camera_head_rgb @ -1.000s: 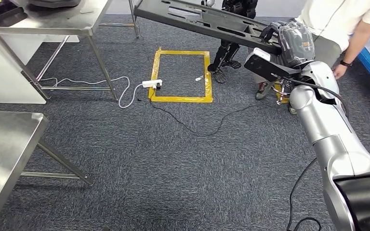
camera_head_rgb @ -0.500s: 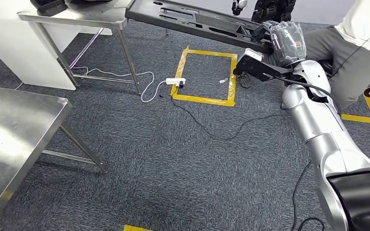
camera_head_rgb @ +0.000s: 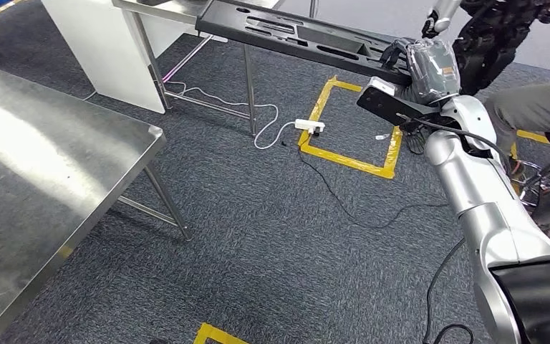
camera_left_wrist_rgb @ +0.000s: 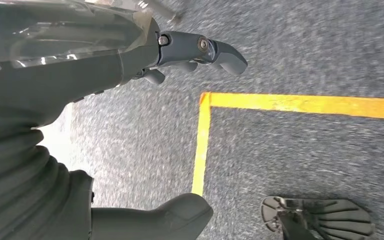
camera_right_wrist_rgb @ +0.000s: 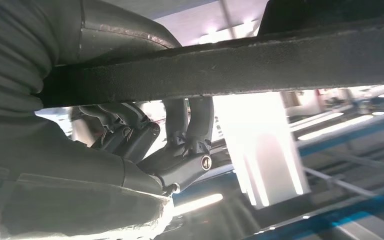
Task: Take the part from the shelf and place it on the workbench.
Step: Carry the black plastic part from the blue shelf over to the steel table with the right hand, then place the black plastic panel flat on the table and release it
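Out ahead of my right shoulder, my right hand (camera_head_rgb: 430, 66) grips one end of the part (camera_head_rgb: 297, 34), a long black panel with slots cut through it, and carries it in the air above the grey carpet. I judge this to be the carrying step: the part is off the shelf and not yet on the workbench (camera_head_rgb: 50, 168), whose steel top lies low to my left with its near corner pointing toward the yellow tape square (camera_head_rgb: 351, 125) on the floor. The next move, as I read it, calls for swinging the long free end over that steel top and lowering it flat, keeping it off the leg of the other table (camera_head_rgb: 247, 79) that the far end now hangs just beside. My right arm (camera_head_rgb: 473, 193) reaches forward and up, nearly straight, wrist cocked so the panel runs off to the left (from the wrist camera I see my fingers (camera_right_wrist_rgb: 187, 117) curled under the panel's edge, pressed against it). My left hand (camera_left_wrist_rgb: 130, 70) hangs down over the carpet near a yellow tape line, fingers apart and holding nothing. A person's grey trouser leg (camera_head_rgb: 537, 107) stands close on my right.
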